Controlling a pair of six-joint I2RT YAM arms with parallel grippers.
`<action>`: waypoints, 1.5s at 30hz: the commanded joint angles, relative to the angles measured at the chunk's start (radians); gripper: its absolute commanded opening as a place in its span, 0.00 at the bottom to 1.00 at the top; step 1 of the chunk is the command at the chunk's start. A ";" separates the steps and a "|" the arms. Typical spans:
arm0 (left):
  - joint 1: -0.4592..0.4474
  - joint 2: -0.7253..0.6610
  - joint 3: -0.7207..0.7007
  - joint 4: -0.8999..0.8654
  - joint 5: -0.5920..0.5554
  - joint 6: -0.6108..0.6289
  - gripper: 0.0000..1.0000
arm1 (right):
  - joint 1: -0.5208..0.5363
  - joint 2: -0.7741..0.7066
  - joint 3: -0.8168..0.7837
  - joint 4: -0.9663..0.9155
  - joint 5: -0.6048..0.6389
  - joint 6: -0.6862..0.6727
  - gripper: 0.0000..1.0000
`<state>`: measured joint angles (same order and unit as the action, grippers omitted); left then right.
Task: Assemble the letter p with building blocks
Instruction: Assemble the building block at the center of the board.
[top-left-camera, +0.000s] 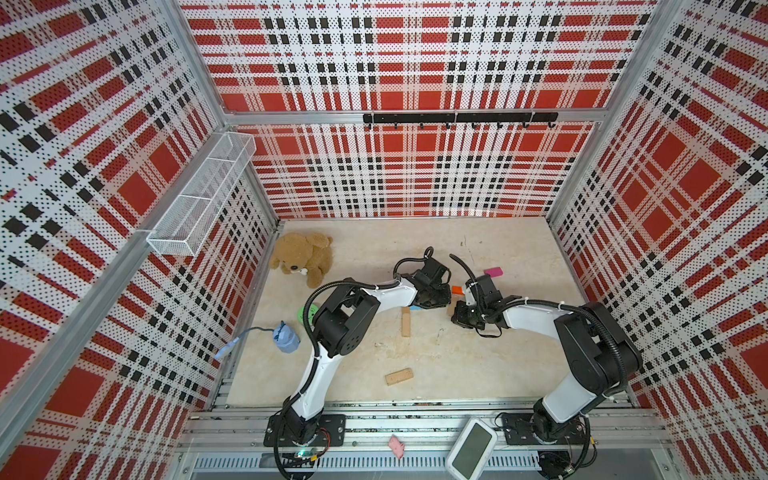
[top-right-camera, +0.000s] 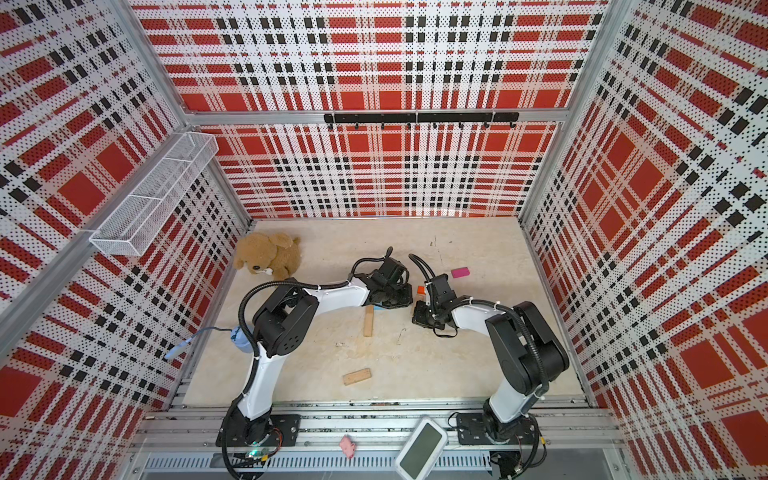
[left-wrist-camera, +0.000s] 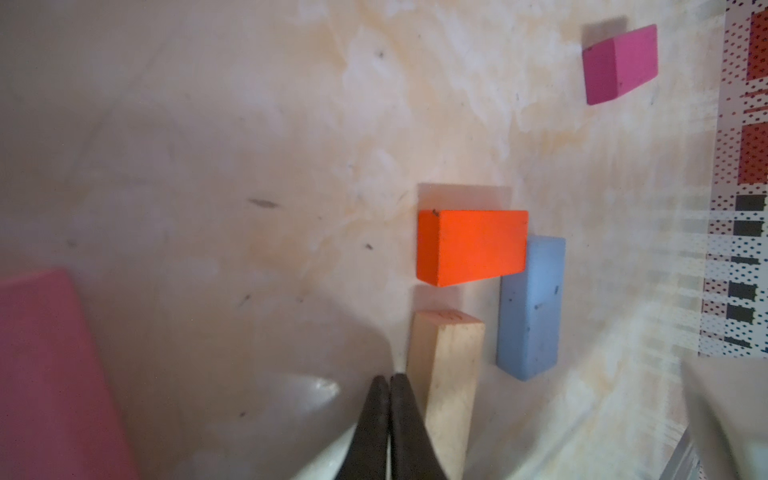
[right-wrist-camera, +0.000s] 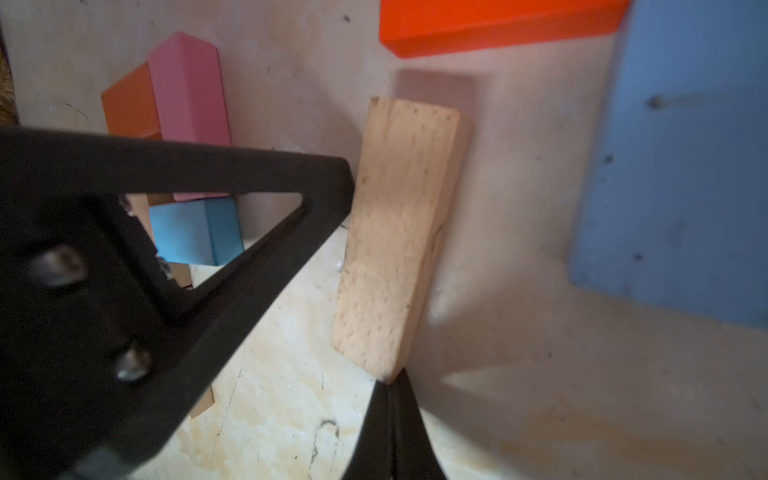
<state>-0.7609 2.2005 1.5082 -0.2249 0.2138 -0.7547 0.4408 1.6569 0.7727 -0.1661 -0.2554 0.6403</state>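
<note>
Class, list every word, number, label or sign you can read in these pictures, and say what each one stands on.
No text can be read in any view.
The white device has a grey-green screen that shows nothing.
The tan block has faint marks on its end face, too blurred to read.
The orange block, light blue block and magenta block are plain, with no print.

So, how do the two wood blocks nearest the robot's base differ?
The farther wood block sits in the middle of the table, lying front to back; the nearer wood block lies near its front edge, crosswise and slightly slanted. Both are plain tan wood, alike in size, unheld.
</note>
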 joint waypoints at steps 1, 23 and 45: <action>-0.007 0.014 0.015 -0.004 0.004 0.009 0.08 | -0.001 0.007 -0.004 -0.036 0.051 -0.004 0.05; -0.012 -0.014 -0.015 -0.011 -0.006 0.016 0.08 | 0.010 -0.021 0.000 -0.056 0.068 -0.010 0.07; -0.017 -0.096 -0.116 -0.010 -0.017 0.031 0.08 | 0.013 -0.228 -0.021 -0.111 0.108 -0.043 0.19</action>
<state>-0.7696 2.1426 1.4181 -0.2119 0.2131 -0.7357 0.4503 1.4551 0.7685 -0.2638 -0.1780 0.6136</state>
